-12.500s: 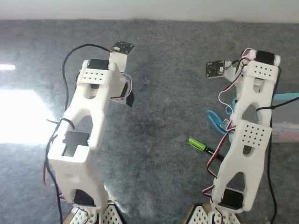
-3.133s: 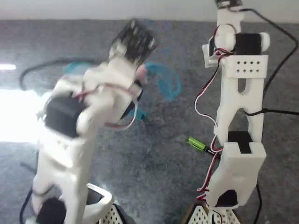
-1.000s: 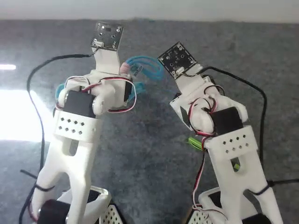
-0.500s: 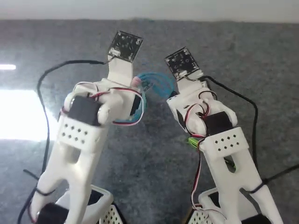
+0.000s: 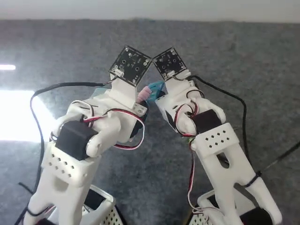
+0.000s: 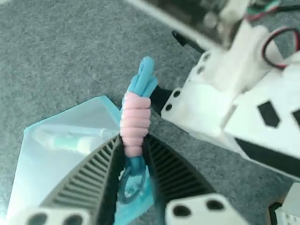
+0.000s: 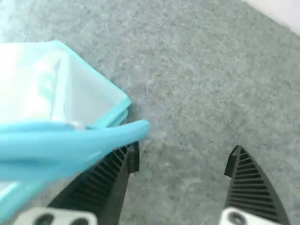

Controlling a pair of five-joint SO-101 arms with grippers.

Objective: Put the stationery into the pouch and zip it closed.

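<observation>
Pouch [image 6: 56, 164] in clear teal plastic is held by the left claw, with the grey counter [image 5: 234, 56] beneath it, under the point where the two arms meet. From the high view only a sliver of its teal edge [image 5: 99, 92] peeks out beside the left arm. Whether it lies flat on the counter or hangs a little off it cannot be told. A pale, pen-like item [image 6: 70, 138] shows through its wall.

A blue strap [image 6: 143, 77] runs up from the pouch's corner, and a pink ribbed sleeve [image 6: 135, 117] is wrapped round part of it. The left claw [image 6: 133, 146] is closed tight on this strap, its ribbed fingers [image 6: 101, 173] pinching the lower end of the pink sleeve, with the blue tip sticking out beyond them. In the high view the pink sleeve [image 5: 146, 92] and the strap's end [image 5: 157, 86] sit between the two wrist boards.

The right claw [image 7: 185, 159] is spread wide and holds nothing. It is just beside the pouch's corner [image 7: 93, 101], and the blue strap [image 7: 70, 140] crosses in front of one of its fingers [image 7: 110, 185]; the other finger is well out over bare counter.
</observation>
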